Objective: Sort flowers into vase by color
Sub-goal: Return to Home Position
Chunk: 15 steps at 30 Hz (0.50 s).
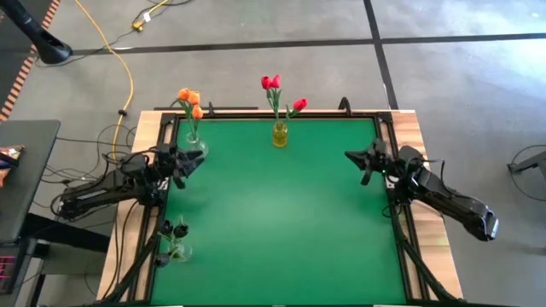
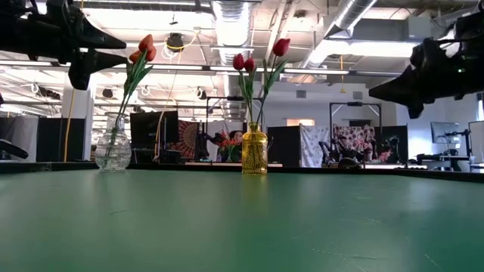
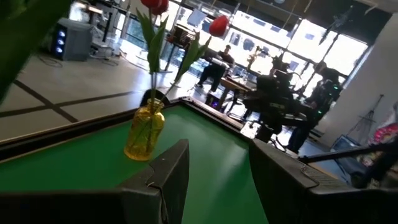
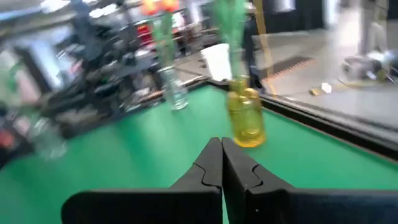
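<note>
At the near left corner of the green surface [image 1: 281,222], the black flowers [image 1: 175,228] stand in a clear vase [image 1: 177,251], close to the left edge.

Farther in, about halfway across, the two arms sit at opposite sides, each raised off the surface. The left end effector [image 1: 192,162] hangs over the left edge and points inward. Its fingers [image 3: 168,168] are spread apart with nothing between them. The right end effector [image 1: 354,158] hangs over the right edge, also pointing inward. In the right wrist view its two fingers are pressed together and hold nothing.

At the far left corner, the orange flowers [image 1: 189,98] stand in a second clear vase [image 2: 113,151], stems upright and heads leaning slightly right. At the middle of the far edge, the red flowers [image 1: 273,83] stand in a yellow vase [image 2: 255,149], their heads fanning apart above its narrow neck. The two far vases stand well apart.
</note>
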{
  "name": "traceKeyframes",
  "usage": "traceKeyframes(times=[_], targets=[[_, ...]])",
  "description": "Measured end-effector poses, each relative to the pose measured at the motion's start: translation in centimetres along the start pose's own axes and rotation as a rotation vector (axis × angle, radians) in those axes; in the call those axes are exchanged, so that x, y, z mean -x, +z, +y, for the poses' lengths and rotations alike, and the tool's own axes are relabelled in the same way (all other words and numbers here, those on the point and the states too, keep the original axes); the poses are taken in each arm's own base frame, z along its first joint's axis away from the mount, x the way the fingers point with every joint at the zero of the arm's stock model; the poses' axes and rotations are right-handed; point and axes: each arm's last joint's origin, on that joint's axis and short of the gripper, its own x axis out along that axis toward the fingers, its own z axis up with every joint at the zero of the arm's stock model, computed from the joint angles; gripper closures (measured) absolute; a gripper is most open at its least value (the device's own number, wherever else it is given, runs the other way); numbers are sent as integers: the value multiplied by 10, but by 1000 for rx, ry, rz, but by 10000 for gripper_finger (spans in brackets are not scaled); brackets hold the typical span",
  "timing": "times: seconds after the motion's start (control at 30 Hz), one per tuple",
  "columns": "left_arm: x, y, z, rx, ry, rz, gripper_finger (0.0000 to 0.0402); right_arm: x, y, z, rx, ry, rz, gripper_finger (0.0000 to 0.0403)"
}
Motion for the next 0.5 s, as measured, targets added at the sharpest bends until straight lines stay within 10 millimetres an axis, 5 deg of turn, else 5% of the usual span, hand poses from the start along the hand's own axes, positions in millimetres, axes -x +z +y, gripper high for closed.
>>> traceKeyframes(times=[0.17, 0.5], targets=[[0, 0, -1, -7, -19, 9, 246, 0, -1, 5, 146, 78, 15, 380], [-10, -25, 6, 43, -96, 5, 246, -5, -7, 7, 142, 77, 74, 365]])
